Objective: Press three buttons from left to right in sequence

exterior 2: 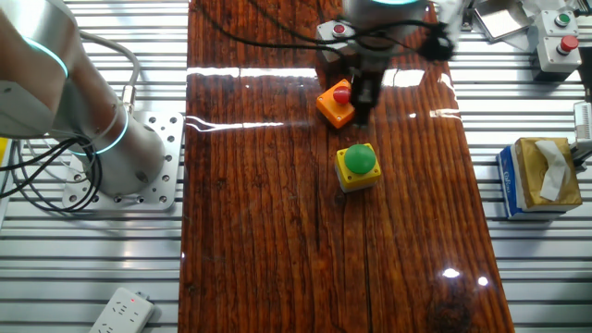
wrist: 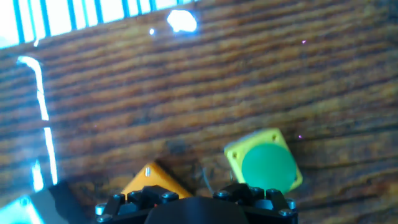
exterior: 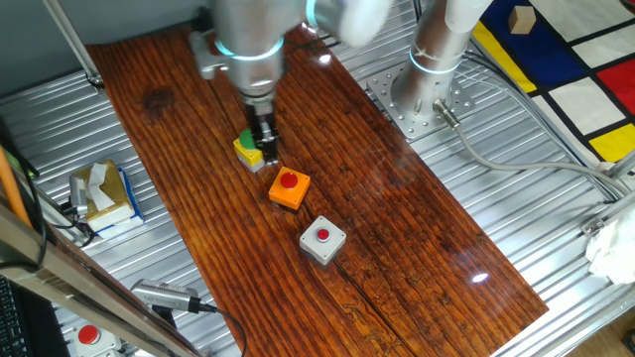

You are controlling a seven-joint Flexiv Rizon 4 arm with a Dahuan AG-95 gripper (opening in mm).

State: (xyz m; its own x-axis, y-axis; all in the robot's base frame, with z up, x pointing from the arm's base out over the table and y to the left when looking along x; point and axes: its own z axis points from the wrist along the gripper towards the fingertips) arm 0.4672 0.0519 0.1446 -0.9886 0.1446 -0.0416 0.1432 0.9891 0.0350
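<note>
The three buttons lie in a diagonal row on the wooden board (exterior: 397, 228): a yellow box with a green cap (exterior: 248, 150), an orange box with a red cap (exterior: 289, 187) and a grey box with a red cap (exterior: 322, 239). My gripper (exterior: 267, 154) hangs well above the gap between the yellow and orange boxes. In the other fixed view the gripper (exterior 2: 363, 115) appears next to the orange box (exterior 2: 335, 104), behind the yellow box (exterior 2: 357, 165), and partly hides the grey box (exterior 2: 337, 31). The hand view shows the green cap (wrist: 268, 167) and an orange corner (wrist: 152, 180); the gripper fingers show along the bottom edge.
A tissue box (exterior: 104, 193) sits on the ribbed metal table left of the board. The arm's base (exterior: 427, 74) is bolted beside the board's far edge. Spare button boxes (exterior 2: 560, 37) and a power strip (exterior 2: 120, 310) lie off the board.
</note>
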